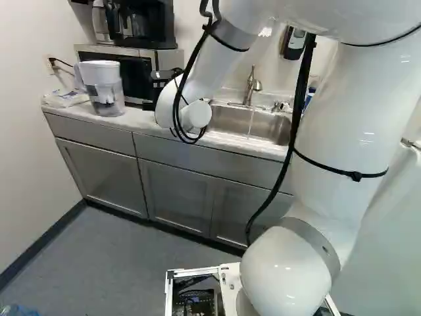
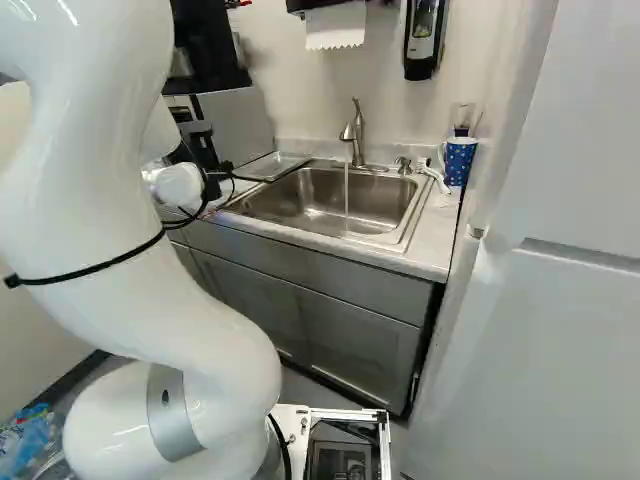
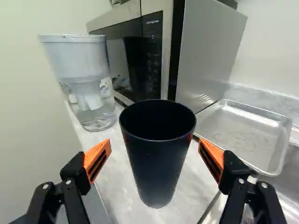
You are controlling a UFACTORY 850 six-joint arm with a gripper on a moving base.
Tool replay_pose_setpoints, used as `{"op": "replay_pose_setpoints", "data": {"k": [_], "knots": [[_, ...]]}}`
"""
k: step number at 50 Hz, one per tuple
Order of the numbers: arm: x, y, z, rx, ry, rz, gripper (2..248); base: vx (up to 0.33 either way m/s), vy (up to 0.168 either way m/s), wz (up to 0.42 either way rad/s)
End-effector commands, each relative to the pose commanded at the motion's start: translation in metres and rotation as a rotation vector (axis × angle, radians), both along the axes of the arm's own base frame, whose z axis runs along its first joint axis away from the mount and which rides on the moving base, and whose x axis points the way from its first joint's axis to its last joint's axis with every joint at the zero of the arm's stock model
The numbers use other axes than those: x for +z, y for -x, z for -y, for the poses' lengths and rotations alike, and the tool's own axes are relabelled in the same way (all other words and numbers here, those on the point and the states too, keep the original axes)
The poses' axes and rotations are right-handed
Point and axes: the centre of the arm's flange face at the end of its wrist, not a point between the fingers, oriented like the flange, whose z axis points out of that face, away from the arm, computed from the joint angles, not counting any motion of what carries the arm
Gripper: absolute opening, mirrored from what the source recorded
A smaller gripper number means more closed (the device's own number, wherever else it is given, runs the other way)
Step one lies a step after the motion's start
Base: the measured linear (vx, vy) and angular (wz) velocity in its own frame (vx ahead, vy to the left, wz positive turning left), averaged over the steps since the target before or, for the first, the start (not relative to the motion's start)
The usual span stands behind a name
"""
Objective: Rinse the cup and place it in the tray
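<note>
My gripper (image 2: 212, 183) shows only as black parts past the arm's wrist in the right base view. Seen from the wrist, the gripper (image 3: 155, 148) stands open, its orange pads apart on either side of a dark cup (image 3: 158, 161). The cup is upright on the counter, just ahead of the fingertips and partly between them, with a gap at each side. The metal tray (image 3: 247, 133) lies on the counter beyond one finger, next to the microwave; in the right base view the tray (image 2: 272, 166) is left of the sink.
Water runs from the faucet (image 2: 355, 135) into the sink (image 2: 320, 205). A water pitcher (image 3: 88, 84) stands near the cup, before the microwave (image 3: 205, 51). A blue patterned mug (image 2: 459, 160) and a brush are at the sink's right. A white door (image 2: 560, 330) flanks the counter.
</note>
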Motion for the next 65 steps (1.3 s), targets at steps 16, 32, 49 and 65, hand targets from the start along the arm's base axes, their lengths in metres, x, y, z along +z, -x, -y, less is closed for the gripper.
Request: {"op": "replay_pose_setpoints", "data": {"k": [16, 32, 49, 65], "knots": [[0.000, 0.000, 0.000, 0.000, 0.000, 0.000, 239, 0.000, 0.000, 0.000], [0.000, 0.000, 0.000, 0.000, 0.000, 0.000, 130, 0.000, 0.000, 0.000], [0.005, 0.000, 0.000, 0.000, -0.005, 0.009, 125, 0.000, 0.000, 0.000], [0.022, -0.001, 0.011, -0.020, -0.019, 0.037, 125, 0.000, 0.000, 0.000]]}}
